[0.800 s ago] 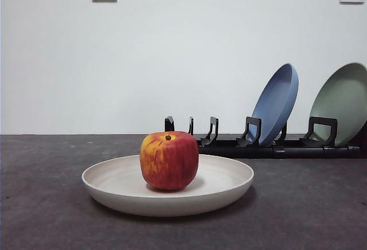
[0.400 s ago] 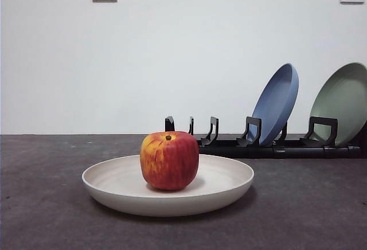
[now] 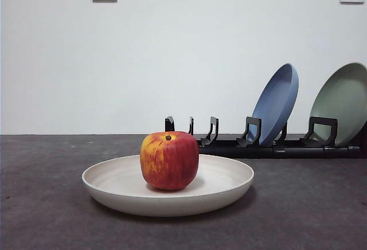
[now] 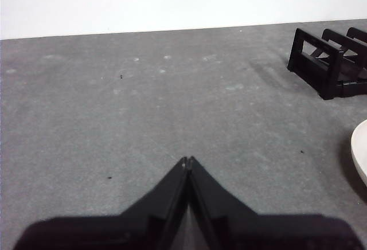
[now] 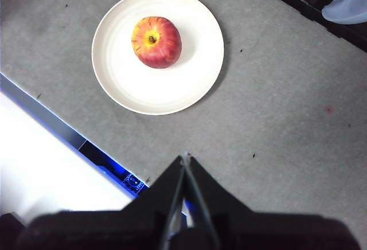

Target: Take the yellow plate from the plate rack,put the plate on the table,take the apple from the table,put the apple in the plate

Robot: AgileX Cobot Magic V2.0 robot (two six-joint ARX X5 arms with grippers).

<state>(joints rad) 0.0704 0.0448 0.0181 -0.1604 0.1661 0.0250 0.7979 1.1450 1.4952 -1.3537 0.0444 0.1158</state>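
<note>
Both grippers are clear of the work. Right gripper (image 5: 186, 159) hangs high above the table (image 3: 46, 204), jaws pressed together with nothing between them, looking down on the plate (image 5: 172, 89) and apple (image 5: 156, 42). Left gripper (image 4: 187, 161) sits low over bare table, jaws likewise closed on nothing, with the plate's rim at the edge of its view and the rack (image 4: 327, 66) end beyond.

Status: the apple rests upright inside the plate, somewhat off centre, stem dimple up. The plate lies flat on the table in front of the rack (image 3: 275, 147), apart from it. The blue plate (image 3: 278, 104) and green plate (image 3: 343, 104) lean in their rack slots. By these views, the task appears complete.

Procedure for the remaining step: hold both arms away from the plate. Avoid any low sweep near the rim; a nudge could shift the plate or roll the apple.
</note>
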